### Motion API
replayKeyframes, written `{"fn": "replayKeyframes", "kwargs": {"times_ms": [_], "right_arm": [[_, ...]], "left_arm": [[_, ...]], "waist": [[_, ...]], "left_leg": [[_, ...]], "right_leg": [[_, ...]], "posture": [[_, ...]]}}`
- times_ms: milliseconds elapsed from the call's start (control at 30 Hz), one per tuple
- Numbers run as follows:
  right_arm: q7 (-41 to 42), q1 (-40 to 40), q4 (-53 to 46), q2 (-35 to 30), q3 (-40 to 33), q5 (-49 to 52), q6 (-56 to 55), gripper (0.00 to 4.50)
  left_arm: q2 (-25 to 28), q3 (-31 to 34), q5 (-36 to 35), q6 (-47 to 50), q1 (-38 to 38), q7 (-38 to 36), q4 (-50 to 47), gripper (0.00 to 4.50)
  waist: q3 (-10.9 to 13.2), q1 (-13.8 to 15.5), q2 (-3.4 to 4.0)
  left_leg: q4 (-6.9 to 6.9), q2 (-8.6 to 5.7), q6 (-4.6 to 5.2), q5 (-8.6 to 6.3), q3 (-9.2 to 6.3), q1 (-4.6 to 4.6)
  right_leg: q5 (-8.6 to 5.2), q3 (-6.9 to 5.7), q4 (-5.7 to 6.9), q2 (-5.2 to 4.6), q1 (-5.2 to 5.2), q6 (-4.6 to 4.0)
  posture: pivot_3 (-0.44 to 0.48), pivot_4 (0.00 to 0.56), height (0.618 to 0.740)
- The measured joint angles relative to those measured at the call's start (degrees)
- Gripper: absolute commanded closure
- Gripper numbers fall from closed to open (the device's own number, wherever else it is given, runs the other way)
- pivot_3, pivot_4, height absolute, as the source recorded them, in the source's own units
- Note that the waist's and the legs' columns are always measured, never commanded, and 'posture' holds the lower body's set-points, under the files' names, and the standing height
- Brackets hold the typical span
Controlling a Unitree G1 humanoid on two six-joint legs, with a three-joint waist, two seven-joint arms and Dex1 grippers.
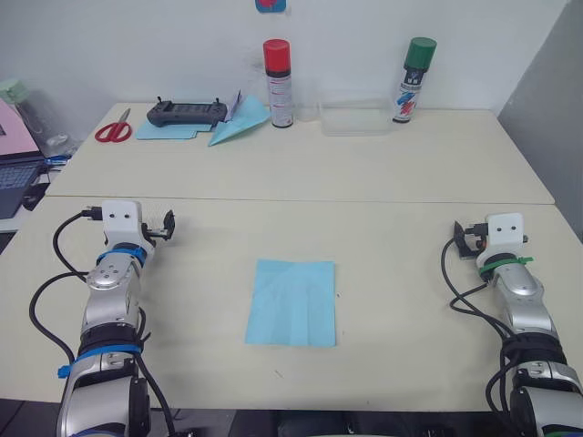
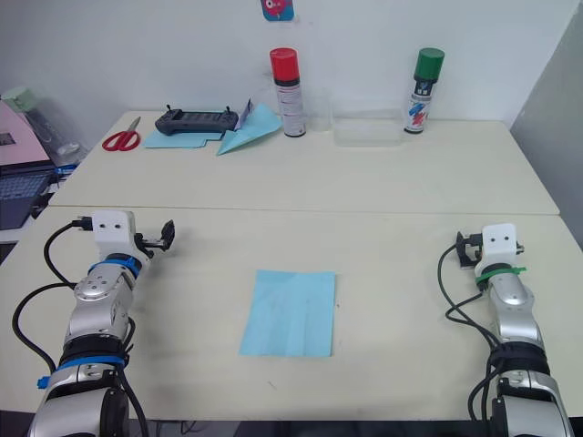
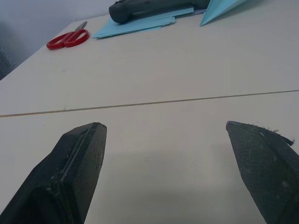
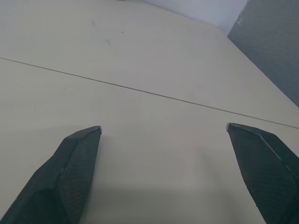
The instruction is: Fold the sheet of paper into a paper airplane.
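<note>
On the near table (image 1: 182, 237), head view: the sheet of paper (image 1: 292, 302) lies flat, centre of the tabletop, unfolded, faint crease lines across it, nothing touching it. Left gripper (image 1: 167, 225) sits at approx 9 o'clock from the sheet, well apart from it, low over the table. Right gripper (image 1: 465, 238) at approx 3 o'clock from the sheet, also well apart. Both empty.

Far table (image 1: 437, 155) butts against the near one at 12 o'clock, a thin seam between them. On it, from 11 to 1 o'clock of the sheet: red scissors (image 1: 114, 128), black controller (image 1: 188, 113) resting on a light blue paper pile (image 1: 164, 129), a blue paper dart (image 1: 239, 124) just beside the controller, red-capped spray can (image 1: 278, 83) upright, clear plastic box (image 1: 354, 118), green-capped spray can (image 1: 413, 79) upright. Laptop (image 1: 16, 173) at the far left edge, off the tables.

Left wrist view: the two black fingers (image 3: 70, 172) stand wide apart, bare tabletop between them, nothing gripped. Ahead across the seam: scissors, controller on the blue paper pile, the dart's tip.

Right wrist view: fingers (image 4: 65, 177) likewise spread wide, nothing between them but bare table. The seam runs across ahead; grey wall panel (image 4: 275, 42) beyond the far table's edge.
</note>
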Motion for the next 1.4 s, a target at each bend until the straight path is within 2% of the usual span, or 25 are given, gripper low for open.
{"fn": "replayKeyframes", "kwargs": {"times_ms": [533,867,933,1067,1233,1333,1400], "right_arm": [[1.01,-0.78,-0.63,0.03,0.59,-0.06,0.54,0.02],[2.7,-0.52,-3.73,0.01,0.59,0.38,2.92,0.02],[7.6,0.79,-7.59,-0.51,0.7,2.73,6.11,0.02],[20.67,3.08,-17.71,-5.71,3.12,8.12,16.72,0.02],[38.74,4.92,-35.15,-13.72,6.68,20.96,36.1,0.02],[43.06,5.16,-42.59,-15.02,8.5,25.89,43.7,0.0],[43.86,5.43,-45.47,-15.14,9.54,27.42,46.76,0.0]], "left_arm": [[1.2,-0.07,-0.17,1.02,0.09,-3.44,0.03,0.0],[3.1,0.02,-2.82,3.29,0.09,-10.88,-2.54,0.0],[4.39,-0.76,-3.85,5.34,0.95,-14.93,-6.0,0.0],[9.81,-4.99,-4.76,10.03,1.0,-26.46,-13.06,0.0],[15.39,-11.02,-10.12,21.22,0.38,-41.72,-29.24,0.0],[16.91,-14.46,-13.52,27.17,1.03,-47.5,-38.85,0.62],[16.9,-15.75,-15.14,29.77,1.48,-49.16,-43.0,1.25]], "waist": [[0.0,0.0,0.0],[0.0,-0.02,0.0],[0.0,-0.03,0.0],[0.01,-0.04,0.01],[0.02,-0.03,0.02],[0.02,-0.08,0.02],[0.03,-0.07,0.0]], "left_leg": [[0.01,0.0,0.0,0.0,0.0,0.0],[0.01,0.01,0.0,0.0,0.0,0.0],[0.01,0.01,0.0,0.0,-0.01,-0.02],[0.02,0.01,0.0,0.0,-0.01,-0.02],[0.03,0.04,0.0,0.0,-0.04,-0.03],[0.03,0.06,0.01,0.0,-0.03,-0.02],[0.03,0.07,0.01,0.0,-0.03,-0.03]], "right_leg": [[0.0,0.0,0.01,0.0,0.0,0.0],[0.0,0.0,0.02,0.0,0.0,0.0],[0.0,-0.01,0.02,0.01,0.0,0.0],[0.0,-0.01,0.02,0.02,0.0,0.0],[-0.02,-0.03,0.01,0.04,0.02,-0.01],[-0.06,-0.02,0.0,0.05,0.02,-0.04],[-0.23,-0.03,0.0,0.05,0.0,0.17]], "posture": [[0.0,0.15,0.74],[0.0,0.15,0.74],[0.0,0.15,0.74],[0.0,0.15,0.74],[0.0,0.15,0.74],[0.0,0.15,0.74],[0.0,0.15,0.74]]}}
